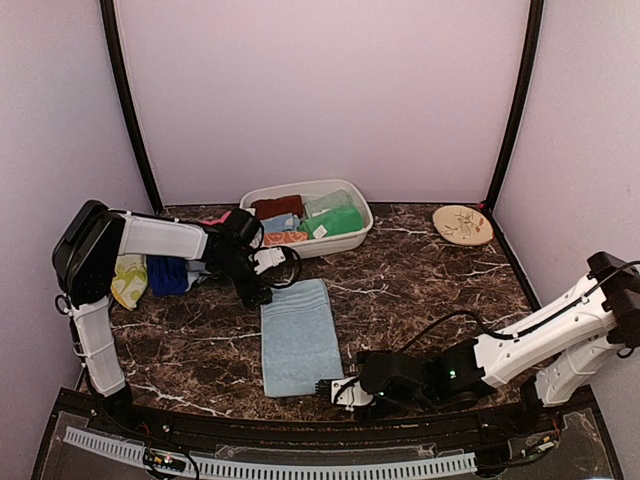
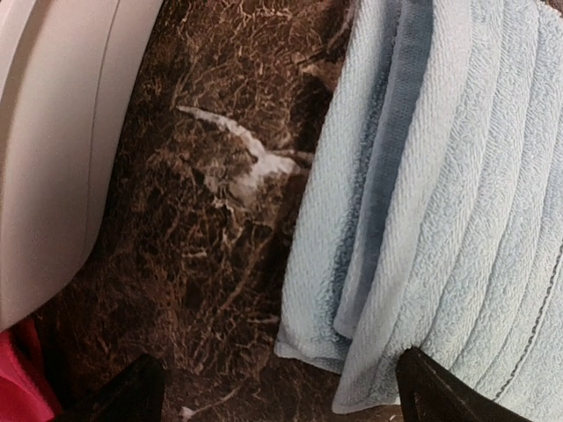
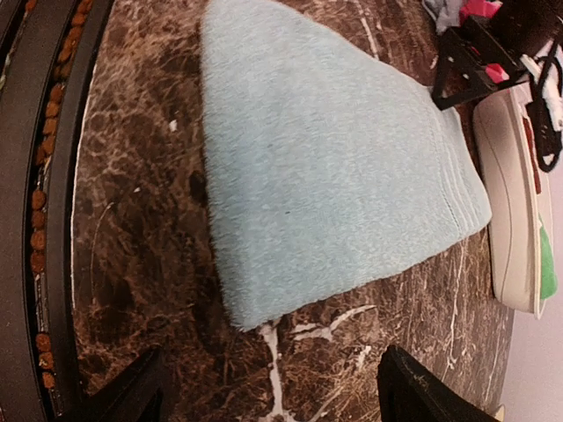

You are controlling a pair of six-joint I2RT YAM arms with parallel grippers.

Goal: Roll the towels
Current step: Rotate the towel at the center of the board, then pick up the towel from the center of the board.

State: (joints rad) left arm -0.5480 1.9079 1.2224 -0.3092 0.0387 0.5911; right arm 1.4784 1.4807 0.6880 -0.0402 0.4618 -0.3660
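Okay, right gripper (image 3: pixel 273 400) spread wide, nothing in it, jaws over bare marble table (image 3: pixel 141 246) just short of the near-right corner of the pale blue towel (image 3: pixel 334 176). Left gripper (image 2: pixel 281 396) is also wide apart and empty at the towel's far-left corner, with one fingertip (image 2: pixel 440 391) over cloth and the other over marble.

Towel lies flat mid-table, long axis near to far, and is folded in layers at the far edge.

Risks:
- Right jaws close short and pinch air or scrape marble.
- Left catches only the top layer, so the fold peels open instead of rolling.
- Only one corner lifted likely gives a skewed, cone-shaped roll.
- White tub (image 1: pixel 330 245) sits just beyond the far end, close to the left gripper, so a bump could shove it.
- Spare towels (image 1: pixel 168 275) heaped far left under the left arm could snag.
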